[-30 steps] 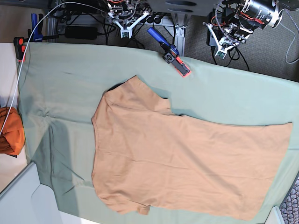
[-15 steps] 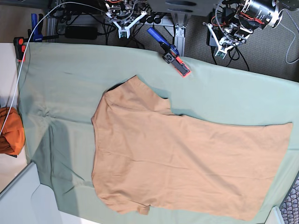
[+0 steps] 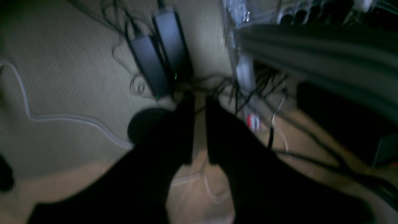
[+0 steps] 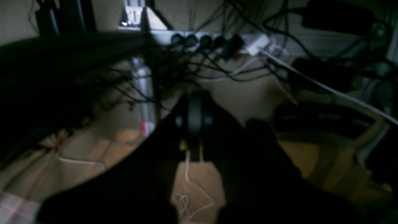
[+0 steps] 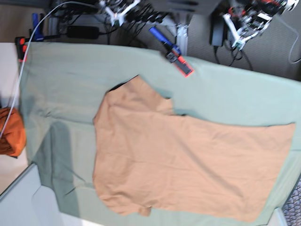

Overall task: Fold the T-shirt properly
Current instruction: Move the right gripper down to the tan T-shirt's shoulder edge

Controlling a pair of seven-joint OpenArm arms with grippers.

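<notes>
The T-shirt (image 5: 183, 165) is lying flat on the green cloth (image 5: 70, 80) that covers the table, collar end toward the left of the overhead view and hem out at the right. One sleeve pokes up toward the back edge, and the other, at the bottom, is bunched and partly folded under, so you can't really see its shape. The bottom right of the shirt runs close to the frame edge, but the hem corner still shows.

Both arms are up at the back, off the table and well apart from the shirt. The left gripper (image 5: 241, 35) is at the top right of the overhead view, the right gripper (image 5: 116, 13) at the top left, half cut off by the frame. Both are tiny and blurry up there.

The wrist cams are dark and smeared. On the left one the two black fingers (image 3: 183, 130) have a narrow gap between them and nothing in it, with carpet, cables and two power bricks (image 3: 161, 53) behind. On the right one the fingers (image 4: 194, 124) look pressed together and empty, with a power strip (image 4: 214, 40) and a tangle of cords beyond.

An orange bundle (image 5: 10, 132) sits at the left edge, partly cut off. A blue and red clamp (image 5: 174, 56) grips the back edge of the cloth.
</notes>
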